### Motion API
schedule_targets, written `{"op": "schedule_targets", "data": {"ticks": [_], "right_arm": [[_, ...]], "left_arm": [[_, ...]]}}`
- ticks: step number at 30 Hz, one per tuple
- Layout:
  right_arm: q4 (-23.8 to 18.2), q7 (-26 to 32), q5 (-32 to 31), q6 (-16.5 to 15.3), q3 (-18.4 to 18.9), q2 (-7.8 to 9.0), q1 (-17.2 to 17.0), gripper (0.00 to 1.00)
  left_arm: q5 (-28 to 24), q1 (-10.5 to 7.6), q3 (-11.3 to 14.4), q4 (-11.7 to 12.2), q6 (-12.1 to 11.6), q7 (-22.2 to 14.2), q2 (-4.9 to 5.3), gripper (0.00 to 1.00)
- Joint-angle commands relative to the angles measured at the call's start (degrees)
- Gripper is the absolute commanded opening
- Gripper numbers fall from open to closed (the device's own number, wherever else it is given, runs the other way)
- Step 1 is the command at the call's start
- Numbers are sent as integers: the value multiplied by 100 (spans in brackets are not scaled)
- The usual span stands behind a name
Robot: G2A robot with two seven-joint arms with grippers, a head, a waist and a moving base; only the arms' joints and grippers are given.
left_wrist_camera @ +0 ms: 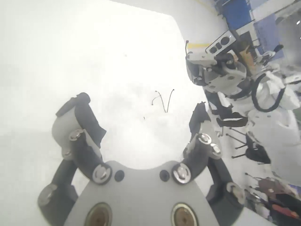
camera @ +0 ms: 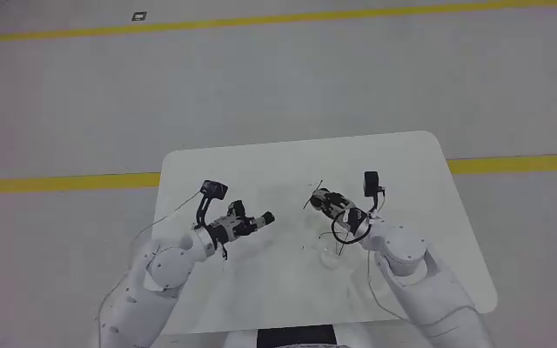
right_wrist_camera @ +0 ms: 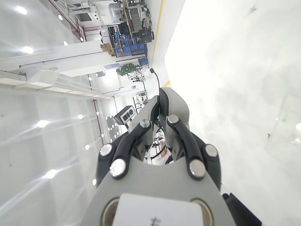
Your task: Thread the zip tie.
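A thin black zip tie (right_wrist_camera: 157, 81) sticks out from between the fingers of my right gripper (right_wrist_camera: 160, 98), which is shut on it. In the top view this gripper (camera: 322, 202) is over the table's middle right, and the tie (camera: 312, 195) slants across its fingertips from near left to far right. My left gripper (camera: 265, 218) is at the middle left, aimed toward the right one. It is open (left_wrist_camera: 141, 105) with nothing between its fingers. The left wrist view has the right gripper (left_wrist_camera: 196, 71) beyond, the tie (left_wrist_camera: 186, 47) rising from it.
The white table (camera: 409, 165) has rounded corners. A thin dark V-shaped strand (left_wrist_camera: 167, 102) lies on it ahead of my left gripper. A clear flat piece (camera: 331, 256) rests near the right arm. A small dark speck (right_wrist_camera: 251, 10) lies farther off.
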Motion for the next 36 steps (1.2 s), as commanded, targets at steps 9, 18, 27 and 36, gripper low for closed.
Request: {"op": "schedule_targets", "data": {"ticks": [9,18,27,36], "right_arm": [[-25,-69,-114,0,-30,0,0,0],[-268,650,-760,492,50,113,276,0],[-158,1026,-1417,492,-33,165,599,0],[-88,851,-1420,492,-147,119,705,0]], "left_arm": [[752,-66,87,-82,15,-132,29,100],[3334,-107,454,-627,172,-171,111,100],[4715,-41,739,-941,-83,338,157,100],[4907,-33,844,-1001,-291,562,166,100]]}}
